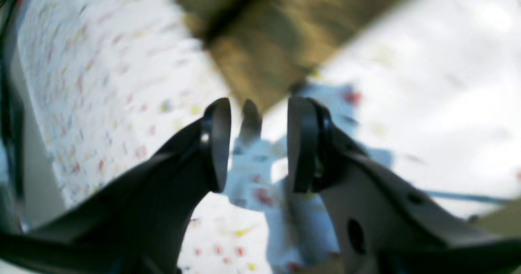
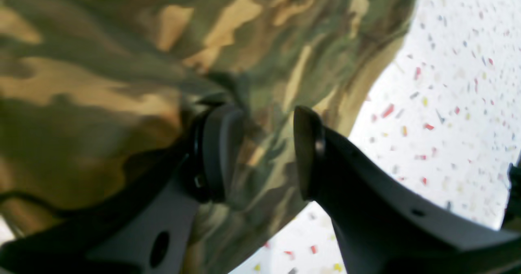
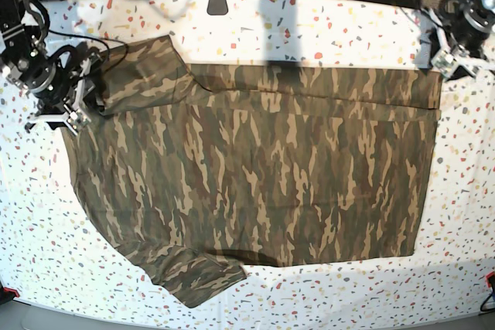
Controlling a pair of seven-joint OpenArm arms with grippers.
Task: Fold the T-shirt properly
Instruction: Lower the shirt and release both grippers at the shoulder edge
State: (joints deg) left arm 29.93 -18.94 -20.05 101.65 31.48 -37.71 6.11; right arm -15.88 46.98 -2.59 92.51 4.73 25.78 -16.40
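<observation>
Overhead, left to right: right gripper at the table's left edge, beside the far sleeve of the T-shirt; jaws apart, nothing clamped between them, camouflage cloth lying directly beneath in the right wrist view; probably poised over the shoulder seam for a grasp or just clear of one.

Centre: T-shirt spread flat across most of the speckled table, neck end toward the left edge, hem toward the right edge; far long side already turned inward as a narrow band along the back edge, so likely one lengthwise fold made; near sleeve pointing toward the front edge, not yet tucked.

Right: left gripper at the table's far right corner, just beside the folded hem corner; jaws apart and empty in the left wrist view, bare table between them, shirt corner just ahead.

Hard to make out: left wrist view heavily blurred; neck opening and label not visible; both arms cut off by the frame edges; contact between right fingertips and cloth impossible to judge.
</observation>
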